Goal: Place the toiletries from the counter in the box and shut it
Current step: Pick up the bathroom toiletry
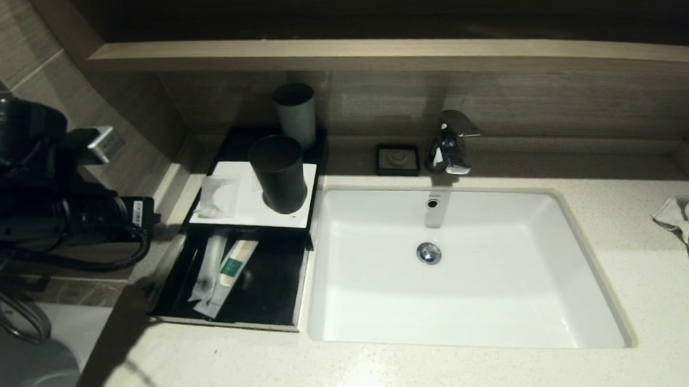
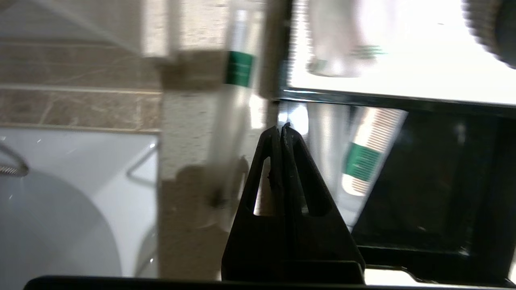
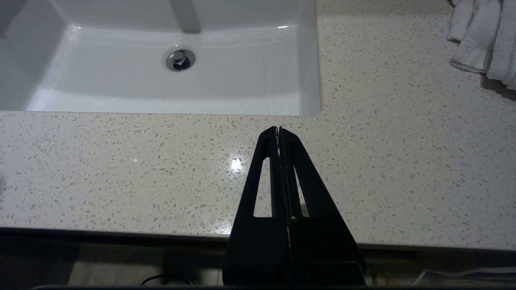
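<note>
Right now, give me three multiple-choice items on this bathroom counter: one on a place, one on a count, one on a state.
1. Where does the dark cup stand?
A. in the sink
B. on the box's white top
C. on the towel

2. How many long packets lie in the open drawer?
A. none
B. two
C. five

3. How is the left gripper?
A. shut, holding nothing
B. wide open
C. gripping a cup

Answers: 1 B, the cup rests on the white panel beside the small square packet. 2 B, two narrow packets lie side by side, one with a green label. 3 A, its fingers meet with nothing between them.
</note>
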Available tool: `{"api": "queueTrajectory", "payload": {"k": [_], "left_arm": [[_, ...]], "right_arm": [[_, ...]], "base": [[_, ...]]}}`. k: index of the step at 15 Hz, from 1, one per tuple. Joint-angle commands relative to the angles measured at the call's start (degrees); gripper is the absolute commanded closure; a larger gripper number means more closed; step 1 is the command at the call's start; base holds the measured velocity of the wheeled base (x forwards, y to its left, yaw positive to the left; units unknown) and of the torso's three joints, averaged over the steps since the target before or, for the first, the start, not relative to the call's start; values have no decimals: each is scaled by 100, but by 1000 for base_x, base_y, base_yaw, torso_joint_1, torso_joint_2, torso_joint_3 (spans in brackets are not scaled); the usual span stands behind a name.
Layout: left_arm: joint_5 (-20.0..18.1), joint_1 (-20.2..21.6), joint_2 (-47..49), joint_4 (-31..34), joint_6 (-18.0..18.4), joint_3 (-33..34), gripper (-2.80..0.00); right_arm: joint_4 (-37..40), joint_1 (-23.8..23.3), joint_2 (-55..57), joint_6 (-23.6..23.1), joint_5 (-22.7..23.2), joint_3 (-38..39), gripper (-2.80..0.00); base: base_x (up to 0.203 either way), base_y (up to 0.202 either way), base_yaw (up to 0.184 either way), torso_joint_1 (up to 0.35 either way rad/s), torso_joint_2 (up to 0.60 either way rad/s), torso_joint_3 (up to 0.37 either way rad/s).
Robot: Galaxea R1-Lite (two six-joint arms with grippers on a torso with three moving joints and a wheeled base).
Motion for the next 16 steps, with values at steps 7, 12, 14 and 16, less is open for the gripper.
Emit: {"api": "queueTrajectory", "payload": {"k": [7, 12, 14, 16], "left_arm": [[-135, 641, -61, 501, 616, 75, 0], [-249, 844, -216, 785, 1322, 527, 0], [-253, 960, -201, 775, 1447, 683, 0], [-254, 1030, -142, 713, 1650, 833, 0]], "right_arm": [[0, 0, 0, 1, 0, 0, 0], [0, 0, 0, 1, 0, 0, 0], [0, 0, 0, 1, 0, 0, 0], [0, 0, 0, 1, 0, 0, 0]], "base": [[0, 0, 0, 0, 0, 0], [0, 0, 0, 0, 0, 0], [0, 0, 0, 0, 0, 0], [0, 0, 0, 0, 0, 0]]}}
